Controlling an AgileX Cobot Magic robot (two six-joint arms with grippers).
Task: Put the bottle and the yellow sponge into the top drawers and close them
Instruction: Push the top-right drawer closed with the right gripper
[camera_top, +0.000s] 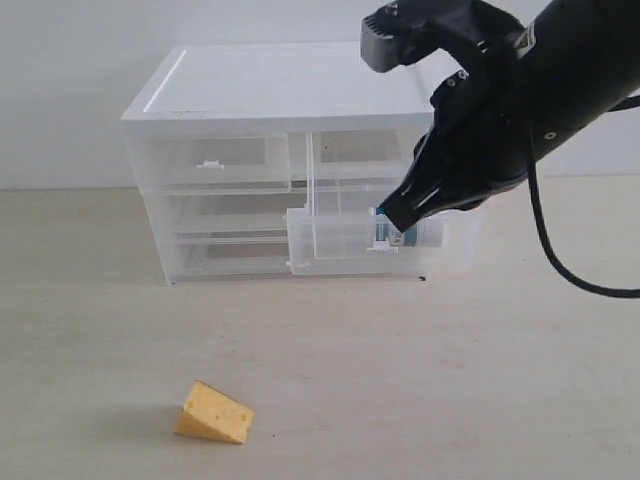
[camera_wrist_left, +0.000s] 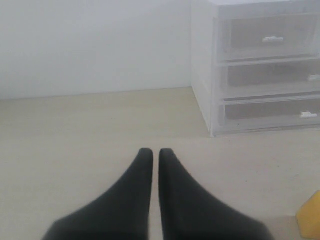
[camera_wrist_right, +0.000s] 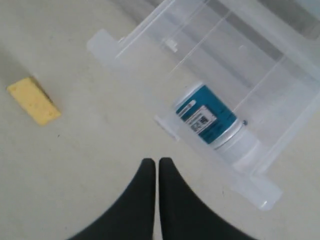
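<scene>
The bottle (camera_top: 400, 236) (camera_wrist_right: 207, 117), white with a blue-teal label, lies on its side inside the pulled-out right top drawer (camera_top: 335, 245) (camera_wrist_right: 107, 42). That drawer's front sags down in front of the cabinet. My right gripper (camera_top: 390, 215) (camera_wrist_right: 156, 162) is shut and empty, its tips just above the drawer beside the bottle. The left top drawer (camera_top: 215, 162) (camera_wrist_left: 267, 42) is pushed in. The yellow sponge (camera_top: 215, 413) (camera_wrist_right: 34, 100) (camera_wrist_left: 310, 220) lies on the table, well in front of the cabinet. My left gripper (camera_wrist_left: 152, 152) hangs shut over bare table, holding nothing; the exterior view does not show it.
The white-topped translucent cabinet (camera_top: 290, 90) stands at the back against a pale wall, with two full-width drawers (camera_wrist_left: 270, 80) pushed in below the top ones. The right arm's black cable (camera_top: 560, 260) loops down to the right of the cabinet.
</scene>
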